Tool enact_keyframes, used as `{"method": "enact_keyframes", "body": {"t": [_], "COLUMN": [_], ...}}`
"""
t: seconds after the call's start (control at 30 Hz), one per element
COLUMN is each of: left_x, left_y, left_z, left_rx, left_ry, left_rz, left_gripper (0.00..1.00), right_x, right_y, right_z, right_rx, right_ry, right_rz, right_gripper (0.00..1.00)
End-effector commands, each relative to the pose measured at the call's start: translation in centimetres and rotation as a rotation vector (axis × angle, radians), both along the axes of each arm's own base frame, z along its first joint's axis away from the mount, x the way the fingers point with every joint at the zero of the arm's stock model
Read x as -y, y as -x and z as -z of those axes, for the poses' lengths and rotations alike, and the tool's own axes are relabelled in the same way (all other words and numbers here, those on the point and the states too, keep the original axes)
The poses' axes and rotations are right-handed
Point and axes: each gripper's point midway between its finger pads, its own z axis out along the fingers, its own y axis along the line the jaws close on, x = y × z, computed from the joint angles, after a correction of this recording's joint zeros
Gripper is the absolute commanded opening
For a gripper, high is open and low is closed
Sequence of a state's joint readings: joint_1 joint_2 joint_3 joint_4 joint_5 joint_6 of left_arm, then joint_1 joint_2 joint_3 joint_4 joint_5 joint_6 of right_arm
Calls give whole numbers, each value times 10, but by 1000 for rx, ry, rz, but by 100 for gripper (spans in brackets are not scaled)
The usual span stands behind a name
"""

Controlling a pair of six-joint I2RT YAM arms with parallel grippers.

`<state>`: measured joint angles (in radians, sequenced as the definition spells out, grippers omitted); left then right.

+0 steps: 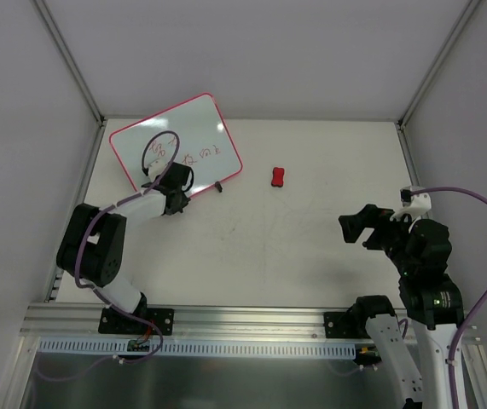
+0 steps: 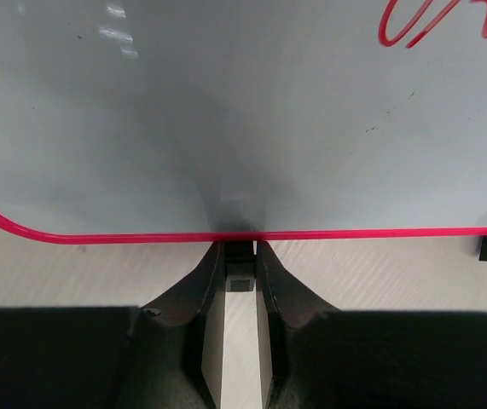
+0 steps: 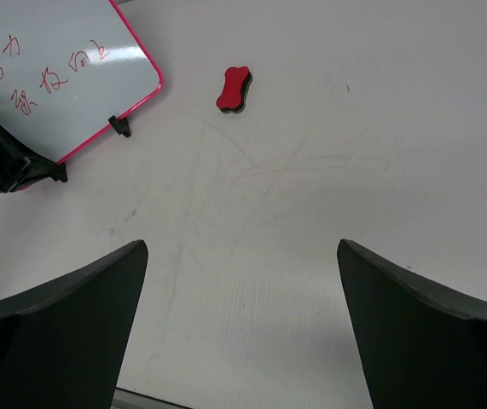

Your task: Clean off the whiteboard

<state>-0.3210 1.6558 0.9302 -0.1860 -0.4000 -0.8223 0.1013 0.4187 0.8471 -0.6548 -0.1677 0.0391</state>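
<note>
The whiteboard (image 1: pixel 175 141), with a pink-red frame and red handwriting, leans at the table's back left. It fills the left wrist view (image 2: pixel 226 111) and shows in the right wrist view (image 3: pixel 64 77). My left gripper (image 1: pixel 183 194) is at its lower edge, shut on one black stand foot (image 2: pixel 240 274) held between the fingertips (image 2: pixel 240 264). The other foot (image 1: pixel 218 186) stands free. The red bow-shaped eraser (image 1: pixel 278 177) lies on the table right of the board, also seen in the right wrist view (image 3: pixel 234 89). My right gripper (image 1: pixel 354 226) is open and empty at the right, pointing towards the eraser (image 3: pixel 241 256).
The white table (image 1: pixel 252 247) is enclosed by white walls at the back and both sides. An aluminium rail (image 1: pixel 226 319) runs along the near edge by the arm bases.
</note>
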Motion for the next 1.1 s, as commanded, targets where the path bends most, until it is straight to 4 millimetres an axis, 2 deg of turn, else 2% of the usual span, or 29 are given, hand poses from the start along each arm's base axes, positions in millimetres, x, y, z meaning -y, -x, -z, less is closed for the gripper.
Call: {"method": "enact_keyframes", "body": {"t": [0.0, 0.1, 0.13, 0.23, 0.3, 0.37, 0.5, 0.83, 1.07], "left_x": [4, 14, 15, 13, 12, 14, 21, 36, 40], "left_y": [64, 89, 102, 126, 141, 145, 149, 124, 115], "left_z": [24, 26, 30, 38, 44, 42, 42, 23, 19], "left_rx": [-151, -161, -175, -192, -203, -198, -205, -194, -211], "left_ry": [6, 30, 35, 68, 77, 91, 95, 61, 43], "left_rz": [-9, 16, 22, -19, -41, -40, 0, 92, 110], "left_gripper": [0, 0, 0, 0, 0, 0, 0, 0, 8], "right_x": [-8, -10, -10, -14, -16, -16, -17, -16, -14], "right_y": [-1, -1, 0, 0, 1, 0, -2, -4, -4], "right_z": [-1, 4, 5, 9, 13, 17, 24, 41, 49], "right_rx": [15, 1, 0, -12, -21, -25, -44, -96, -112], "right_ry": [-7, -10, -9, -14, -18, -18, -18, -18, -16], "right_rz": [-51, -59, -63, -85, -95, -97, -103, -91, -80], "right_gripper": [99, 99, 99, 99, 99, 99, 99, 99, 99]}}
